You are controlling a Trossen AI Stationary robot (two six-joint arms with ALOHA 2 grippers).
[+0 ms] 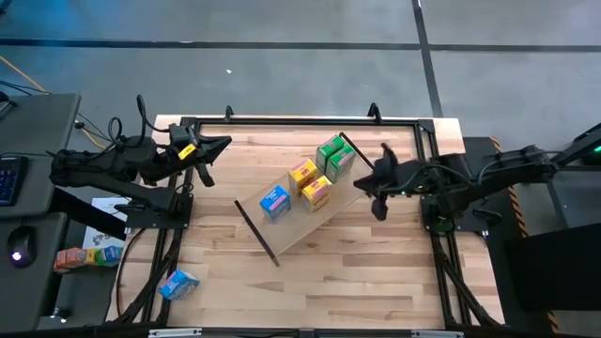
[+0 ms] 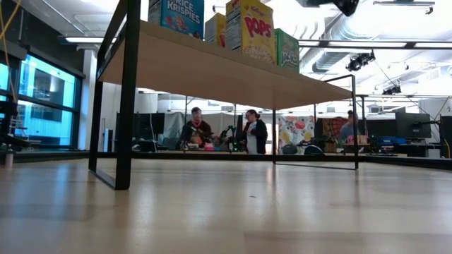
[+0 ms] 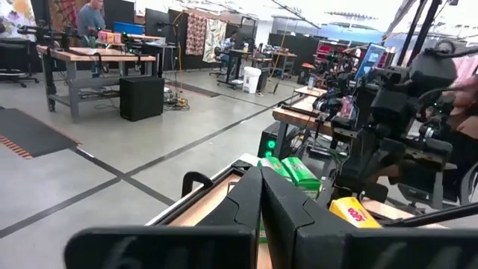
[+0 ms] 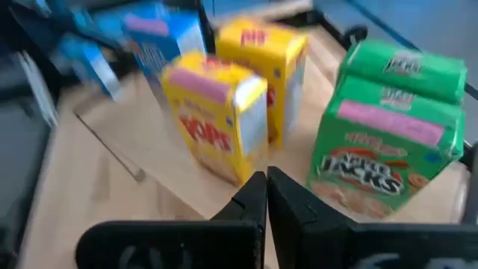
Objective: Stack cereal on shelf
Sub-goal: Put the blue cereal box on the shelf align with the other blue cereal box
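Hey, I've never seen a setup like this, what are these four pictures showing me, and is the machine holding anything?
It is a robot with two dark arms at a wooden table. One picture looks down from above, one looks level across the tabletop, and two come from cameras on the arms' wrists. A light wooden shelf stands on the table, carrying five small cereal boxes: a blue box, two yellow boxes and two green boxes. Another blue box lies on the table near the front left corner. The left gripper waits at the back left; the right gripper is beside the green boxes. Both are shut and hold nothing.
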